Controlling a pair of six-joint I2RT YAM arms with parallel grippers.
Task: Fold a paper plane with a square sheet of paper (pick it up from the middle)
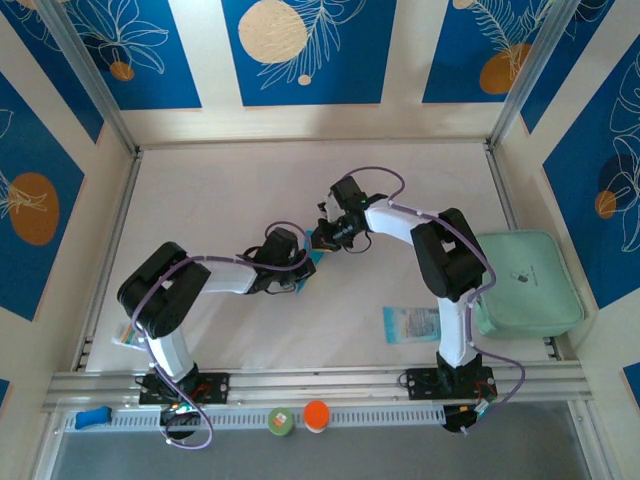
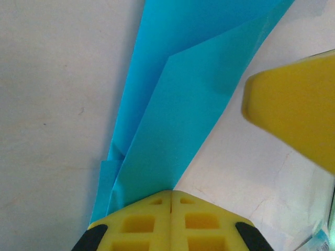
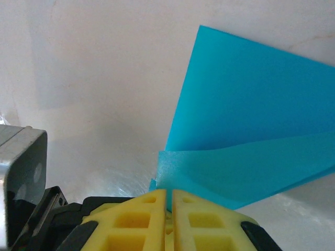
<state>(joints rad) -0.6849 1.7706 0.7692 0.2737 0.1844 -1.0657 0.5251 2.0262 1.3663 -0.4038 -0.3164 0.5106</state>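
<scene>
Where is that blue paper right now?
Mid-table in the top view, the cyan paper is gripped by the left tool.

Two arms are angled inward, with tools side by side near the middle of the tabletop.
The left arm is folded at the elbow and laid out to the right. The left tool is seen with its yellow fingers pressed together on the folded paper. The right arm is bent leftward, and the right tool is still slightly open by that paper, just beside the left one.
</scene>
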